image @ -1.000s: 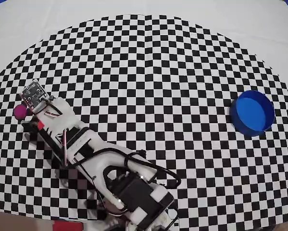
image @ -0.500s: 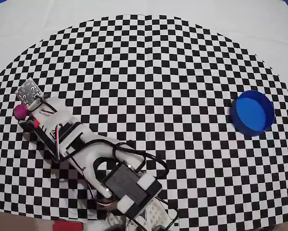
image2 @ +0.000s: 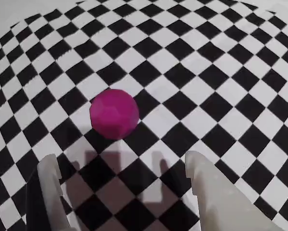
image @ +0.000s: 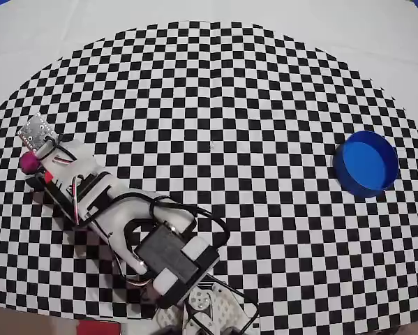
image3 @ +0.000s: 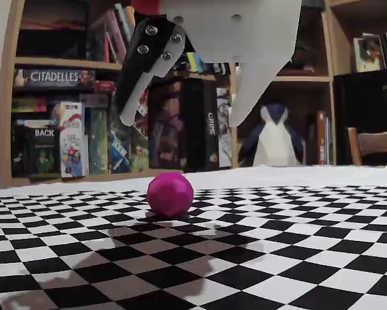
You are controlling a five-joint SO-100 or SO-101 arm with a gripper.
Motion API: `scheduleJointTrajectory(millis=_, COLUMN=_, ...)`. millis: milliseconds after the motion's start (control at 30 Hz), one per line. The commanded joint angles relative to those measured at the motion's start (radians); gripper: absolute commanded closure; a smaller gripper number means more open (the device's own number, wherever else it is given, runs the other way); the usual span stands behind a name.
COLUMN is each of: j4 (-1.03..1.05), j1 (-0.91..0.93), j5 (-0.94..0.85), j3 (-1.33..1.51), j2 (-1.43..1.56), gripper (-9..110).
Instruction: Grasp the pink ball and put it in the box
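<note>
Pink ball (image2: 114, 114) rests ungrasped on the checkered mat (image: 215, 105), at its left edge in the overhead view. Above it hangs the gripper (image3: 180, 119), jaws spread. Grasping, transfer and release into the blue box (image: 366, 163), well apart at the right, are not yet done.

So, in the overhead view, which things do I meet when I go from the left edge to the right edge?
The pink ball → the small circuit board on the gripper end of the arm → the arm's body → the arm's base → the blue box.
</note>
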Motion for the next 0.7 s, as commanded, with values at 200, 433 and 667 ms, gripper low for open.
scheduleJointTrajectory(millis=200, j4=0.008, j1=-0.006, j5=0.002, j3=-0.123, j2=-0.077, gripper=71)
scheduleJointTrajectory(millis=433, j4=0.015, j1=-0.006, j5=0.003, j3=-0.170, j2=-0.133, gripper=71)
scheduleJointTrajectory(millis=667, j4=0.035, j1=-0.009, j5=0.003, j3=-0.227, j2=-0.189, gripper=71)
